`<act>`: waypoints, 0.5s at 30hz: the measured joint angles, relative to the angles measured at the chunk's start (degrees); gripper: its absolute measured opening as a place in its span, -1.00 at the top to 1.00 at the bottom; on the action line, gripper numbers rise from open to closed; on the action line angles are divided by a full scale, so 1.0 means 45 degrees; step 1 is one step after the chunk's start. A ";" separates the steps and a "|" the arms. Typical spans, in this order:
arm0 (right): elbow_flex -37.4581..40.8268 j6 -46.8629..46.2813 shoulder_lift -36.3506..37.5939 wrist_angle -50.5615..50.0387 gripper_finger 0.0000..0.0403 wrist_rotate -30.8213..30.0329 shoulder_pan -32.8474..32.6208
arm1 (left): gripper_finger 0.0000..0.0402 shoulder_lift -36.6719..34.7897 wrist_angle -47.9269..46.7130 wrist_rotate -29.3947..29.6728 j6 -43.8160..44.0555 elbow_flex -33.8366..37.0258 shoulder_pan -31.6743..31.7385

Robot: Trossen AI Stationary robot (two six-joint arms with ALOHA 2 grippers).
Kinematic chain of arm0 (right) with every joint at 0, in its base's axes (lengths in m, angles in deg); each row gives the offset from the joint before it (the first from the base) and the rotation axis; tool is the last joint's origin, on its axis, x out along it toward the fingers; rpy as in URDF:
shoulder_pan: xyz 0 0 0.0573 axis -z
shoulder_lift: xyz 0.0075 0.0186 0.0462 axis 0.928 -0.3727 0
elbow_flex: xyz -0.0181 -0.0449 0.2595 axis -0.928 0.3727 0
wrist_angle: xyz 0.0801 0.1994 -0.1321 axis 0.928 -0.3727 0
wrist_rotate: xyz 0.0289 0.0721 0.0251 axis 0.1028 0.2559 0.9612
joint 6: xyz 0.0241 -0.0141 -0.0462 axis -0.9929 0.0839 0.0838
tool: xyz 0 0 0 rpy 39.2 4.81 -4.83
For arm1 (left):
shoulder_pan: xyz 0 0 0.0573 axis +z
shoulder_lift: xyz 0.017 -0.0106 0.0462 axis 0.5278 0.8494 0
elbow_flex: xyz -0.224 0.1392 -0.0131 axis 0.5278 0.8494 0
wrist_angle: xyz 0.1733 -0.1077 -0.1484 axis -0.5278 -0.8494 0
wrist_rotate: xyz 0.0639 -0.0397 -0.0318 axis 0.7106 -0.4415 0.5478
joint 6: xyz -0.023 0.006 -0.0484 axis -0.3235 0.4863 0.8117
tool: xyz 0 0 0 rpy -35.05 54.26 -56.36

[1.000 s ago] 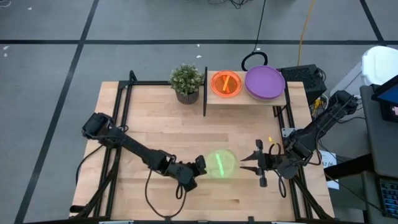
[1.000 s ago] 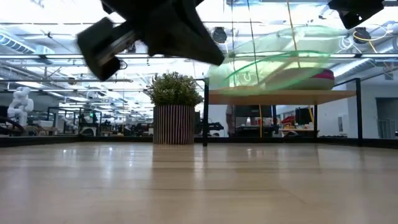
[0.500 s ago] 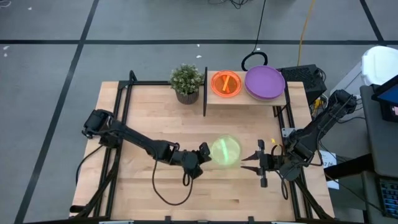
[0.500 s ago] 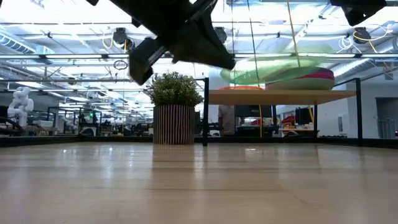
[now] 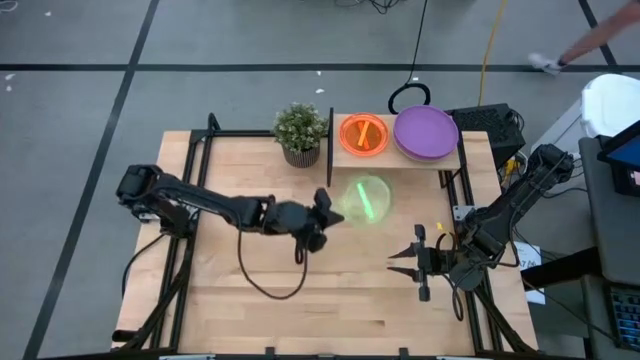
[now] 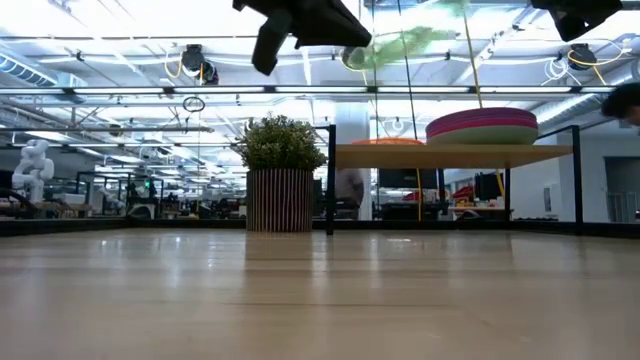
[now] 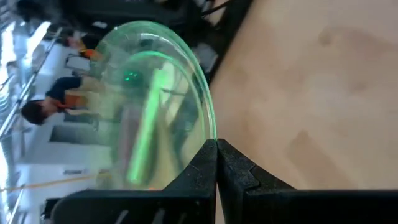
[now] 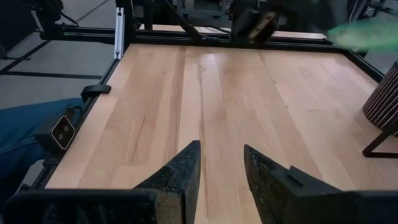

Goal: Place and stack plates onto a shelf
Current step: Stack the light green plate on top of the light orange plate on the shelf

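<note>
My left gripper is shut on a translucent lime green plate, held high above the table's middle, just in front of the shelf. The plate also shows in the low view and in the left wrist view. An orange plate and a stack topped by a purple plate lie flat on the shelf. My right gripper is open and empty near the table's right edge, high over the wood. My left gripper pinches the lime green plate's rim between its two fingers, at the plate's left edge. The fingers come level from the table's left. The plate is lifted clear of the table and sticks out beyond the fingertips, about level.
A potted green plant stands left of the shelf's thin black upright edge. A black frame runs around the tabletop. People show in the room beyond the table.
My left gripper has carried the lime green plate up and toward the table's far edge, from the front middle to just in front of the shelf. The plate has stayed in the hold, clear of the table.
</note>
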 joint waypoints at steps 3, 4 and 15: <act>0.0004 -0.0005 0.0000 0.0001 0.48 -0.0005 0.0000 | 0.99 -0.0209 0.0142 -0.0009 -0.0335 0.0000 0.0503; 0.0004 -0.0005 0.0000 -0.0004 0.48 -0.0005 0.0000 | 0.99 -0.0216 0.0378 -0.0037 -0.0422 0.0000 0.0676; 0.0004 0.0046 -0.0005 -0.0004 0.48 -0.0005 0.0000 | 0.99 -0.0206 0.0633 -0.1051 -0.0255 -0.0844 0.2723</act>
